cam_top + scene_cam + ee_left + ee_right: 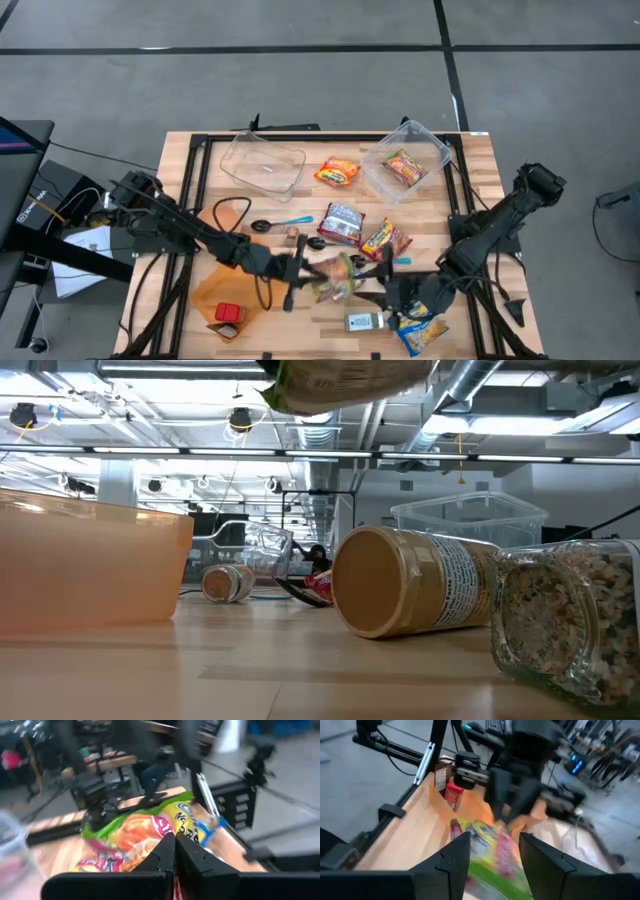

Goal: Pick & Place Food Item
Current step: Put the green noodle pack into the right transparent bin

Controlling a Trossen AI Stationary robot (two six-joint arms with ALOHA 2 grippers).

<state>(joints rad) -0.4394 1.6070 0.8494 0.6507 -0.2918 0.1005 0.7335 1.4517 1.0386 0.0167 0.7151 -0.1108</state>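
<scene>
Green and orange plastic crinkles between both arms: a noodle packet (338, 278) hangs above the near middle of the wooden table (470, 180), lifted clear of the boards. The left gripper (303, 270) pinches one edge of it, fingers pressed tight together on the wrapper. The right gripper (385, 290) faces it from the other side, fingers (454, 855) partly apart with the packet lying between them; I cannot tell whether they press on it or only frame it.

This looks like the carrying step, perhaps a handover from one arm to the other. The next move probably calls for one firm grip before the other lets go, since the wrapper is soft and slippery and could sag or slip.

At the far side sit two clear, hard plastic tubs (263, 162), one of them already holding a packet. Other glossy packets (337, 172) lie flat nearby, and a smooth round jar (415, 580) rests on its side at the near edge.
</scene>
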